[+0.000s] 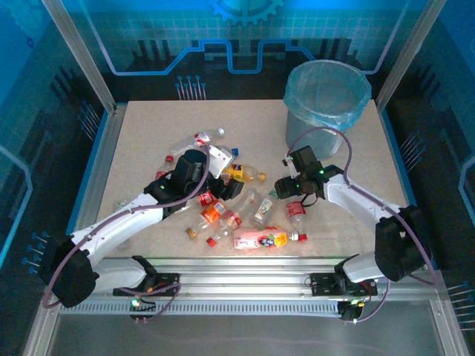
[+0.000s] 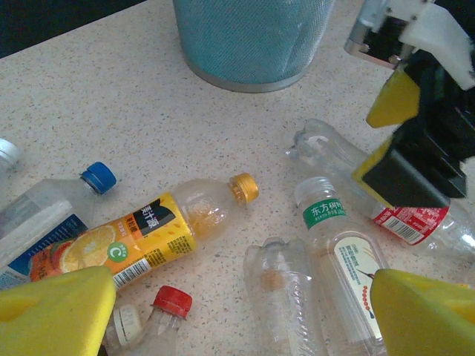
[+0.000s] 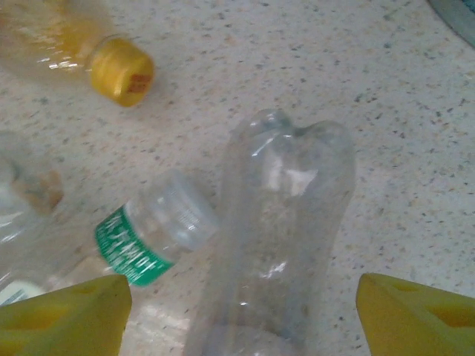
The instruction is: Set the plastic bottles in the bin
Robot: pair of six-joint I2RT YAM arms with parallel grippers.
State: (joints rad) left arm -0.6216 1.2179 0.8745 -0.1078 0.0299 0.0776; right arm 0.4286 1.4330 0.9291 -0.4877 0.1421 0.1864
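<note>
My right gripper (image 3: 237, 326) stands wide open, its fingers (image 3: 63, 315) on either side of a crushed clear bottle (image 3: 286, 215) that lies on the table (image 3: 415, 111); neither finger touches it. A green-labelled bottle (image 3: 152, 245) lies close beside it. My left gripper (image 2: 237, 319) is open too and holds nothing. It hangs over a huddle of plastic bottles (image 2: 286, 297), with an orange-labelled one (image 2: 141, 241) just ahead. The bin (image 2: 245, 37) stands beyond them, well apart.

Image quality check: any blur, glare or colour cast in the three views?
Top external: blue cast, dark at the edges, table evenly lit. Left wrist: sharp, the orange bottle label readable, the near yellow fingers soft. Right wrist: soft all over, glare streaks on the clear crushed bottle.
</note>
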